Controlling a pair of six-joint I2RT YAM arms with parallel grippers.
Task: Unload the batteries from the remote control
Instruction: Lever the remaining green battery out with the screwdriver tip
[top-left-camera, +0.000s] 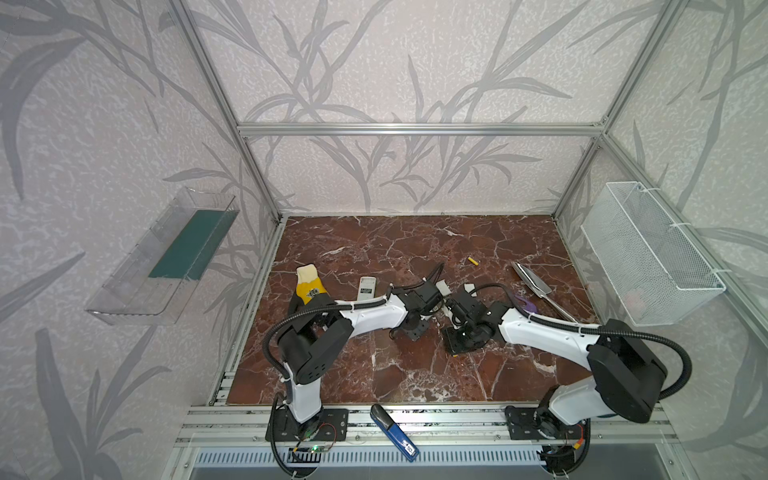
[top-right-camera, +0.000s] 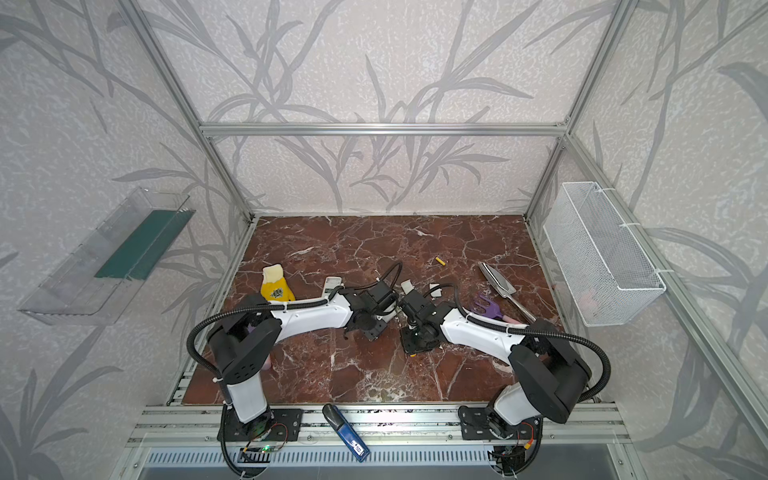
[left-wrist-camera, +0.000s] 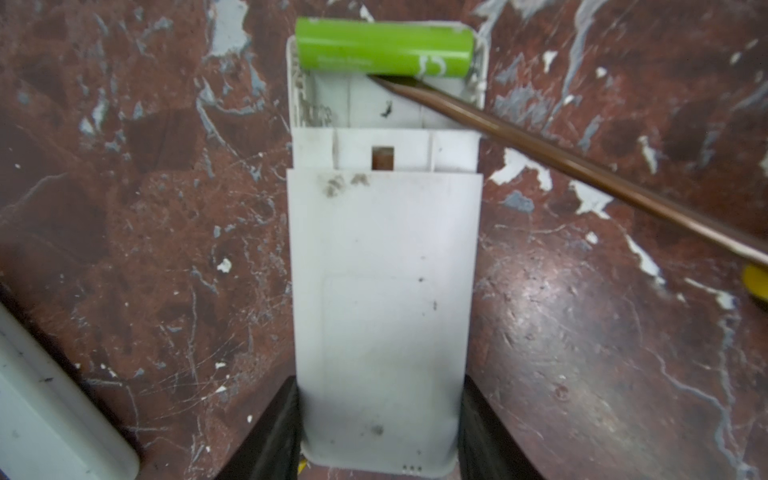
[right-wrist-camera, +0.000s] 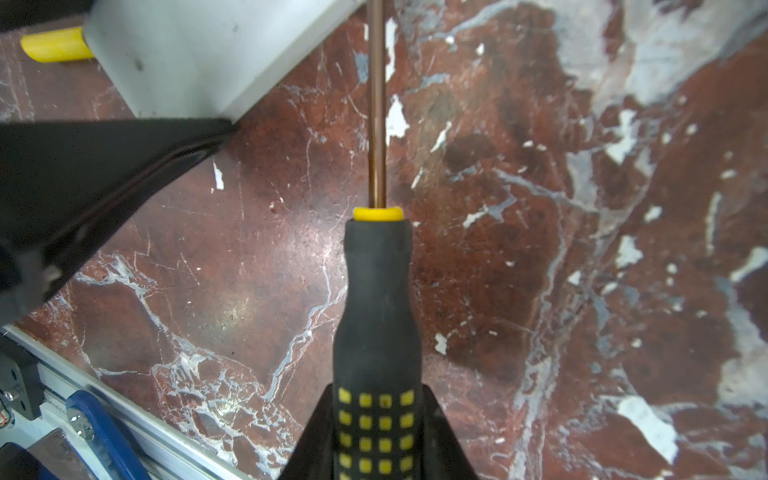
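Around the middle of both top views, the left claw (left-wrist-camera: 379, 399) is clamped on the white remote (left-wrist-camera: 382, 291) — cover slid back, one green battery (left-wrist-camera: 384, 48) sitting in the end slot. The right claw (right-wrist-camera: 376, 395) grips the screwdriver (right-wrist-camera: 376, 291), tip against that battery. A yellow battery (top-left-camera: 472, 260) lies loose, upper right of them.

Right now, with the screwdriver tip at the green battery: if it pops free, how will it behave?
Likely to roll: the green battery is a smooth round cylinder, and the marble top looks flat and polished. Probably stiff and slippery, given its glossy sleeve. It may pop out abruptly: the screwdriver tip presses at its edge in the remote.
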